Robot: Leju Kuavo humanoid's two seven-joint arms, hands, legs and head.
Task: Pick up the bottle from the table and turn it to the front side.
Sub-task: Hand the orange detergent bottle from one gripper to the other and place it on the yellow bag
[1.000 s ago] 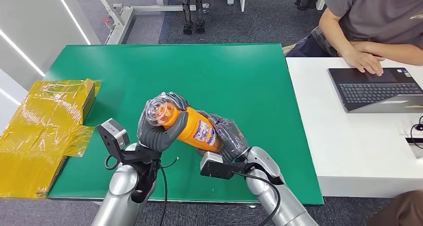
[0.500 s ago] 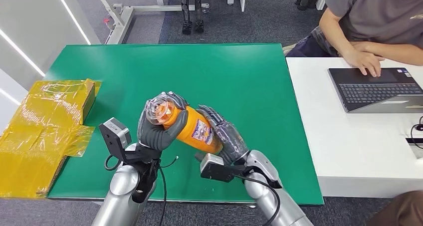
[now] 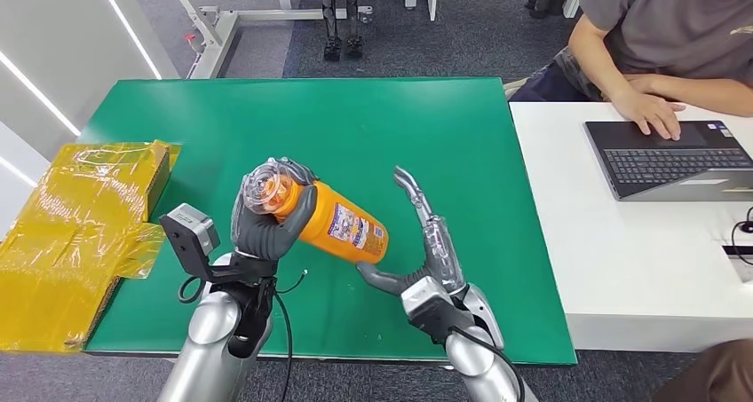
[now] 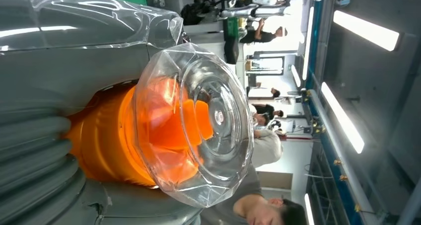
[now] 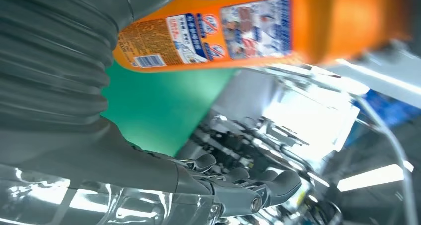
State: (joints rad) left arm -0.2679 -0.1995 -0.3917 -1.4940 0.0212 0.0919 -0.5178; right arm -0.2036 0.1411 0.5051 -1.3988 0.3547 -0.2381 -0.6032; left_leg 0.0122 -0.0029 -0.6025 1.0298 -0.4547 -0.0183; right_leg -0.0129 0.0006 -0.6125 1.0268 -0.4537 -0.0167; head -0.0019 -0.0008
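**Bottle held at the neck by the left hand, right hand released**

Lower centre of the head view: the right hand [image 3: 429, 256] stands with its fingers spread and extended upward, holding nothing. It sits just beside the base end of the bottle [image 3: 333, 229], its thumb still touching it as far as the frame shows.

Lower left of centre: the left hand [image 3: 266, 224] is wrapped around the neck end of the bottle, directly below the clear faceted cap [image 3: 263, 189]. The bottle is lifted off the green table [image 3: 444, 136] and lies tilted, cap toward the upper left, base toward the lower right. The left wrist view shows the cap [image 4: 198, 120] end-on, with orange plastic behind it.

Handling assessment: the body appears to be rigid, smooth plastic, likely slippery under the film-covered fingers. A one-handed hold near the neck leaves the heavier base overhanging, so sag or rotation in the grip is possible. The printed label [image 5: 218, 29] marks a flat, wide section; this is judged the better second contact zone for turning.

Far right: a person [image 3: 675, 29] works at a laptop [image 3: 675, 158] on the white desk [image 3: 622, 260]. Far left: a yellow wrapped box [image 3: 80, 216]
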